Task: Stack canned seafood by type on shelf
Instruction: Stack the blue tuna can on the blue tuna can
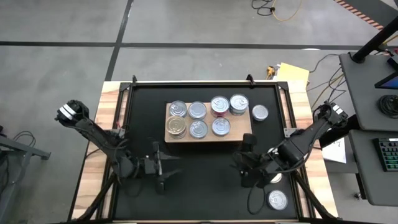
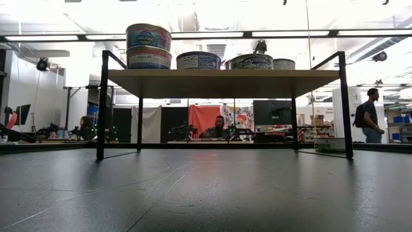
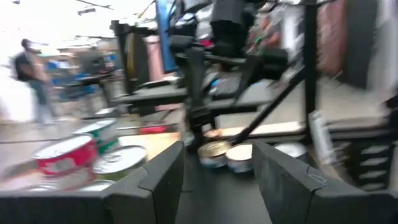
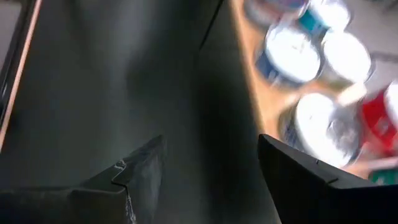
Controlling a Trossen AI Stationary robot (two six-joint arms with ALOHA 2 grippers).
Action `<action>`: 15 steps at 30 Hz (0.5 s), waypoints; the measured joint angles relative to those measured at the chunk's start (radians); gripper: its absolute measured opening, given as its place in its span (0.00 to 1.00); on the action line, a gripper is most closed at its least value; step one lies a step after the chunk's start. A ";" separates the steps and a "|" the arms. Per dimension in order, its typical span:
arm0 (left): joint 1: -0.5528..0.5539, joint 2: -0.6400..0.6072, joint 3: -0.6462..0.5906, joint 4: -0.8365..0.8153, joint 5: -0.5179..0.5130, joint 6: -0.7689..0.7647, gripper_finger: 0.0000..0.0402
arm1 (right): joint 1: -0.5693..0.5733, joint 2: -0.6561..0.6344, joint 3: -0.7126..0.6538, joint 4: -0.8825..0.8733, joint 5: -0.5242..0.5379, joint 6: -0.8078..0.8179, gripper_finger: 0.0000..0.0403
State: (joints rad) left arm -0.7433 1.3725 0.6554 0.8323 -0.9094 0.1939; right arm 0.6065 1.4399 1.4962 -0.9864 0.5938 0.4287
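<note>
Hovering right claw (image 1: 247, 144) | parted, empty, near shelf (image 1: 244, 134); left claw (image 1: 166, 163) | parted, empty

More than seven cans (image 1: 198, 111) sit on the shelf (image 1: 242, 132); one can (image 1: 260, 112) lies just right of it.

Bright overhead lights, glare, blurred wrist views

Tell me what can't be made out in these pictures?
- Can labels on the shelf: too small in the high view, blurred in both wrist views.
- The back cans in the low view: hidden behind the front cans.
- A can beside the right arm: partly covered by it, high view.
</note>
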 joint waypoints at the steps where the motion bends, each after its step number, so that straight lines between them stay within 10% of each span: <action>1: 0.000 0.013 0.030 -0.040 -0.023 0.023 0.43 | 0.001 0.000 0.000 -0.032 -0.018 0.030 0.59; 15: -0.004 0.203 0.422 -0.601 -0.225 -0.072 0.43 | 0.011 -0.051 -0.023 -0.237 -0.022 0.195 0.54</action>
State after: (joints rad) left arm -0.7475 1.5753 1.0771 0.2308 -1.1347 0.1221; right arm 0.6175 1.3892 1.4728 -1.2229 0.5713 0.6233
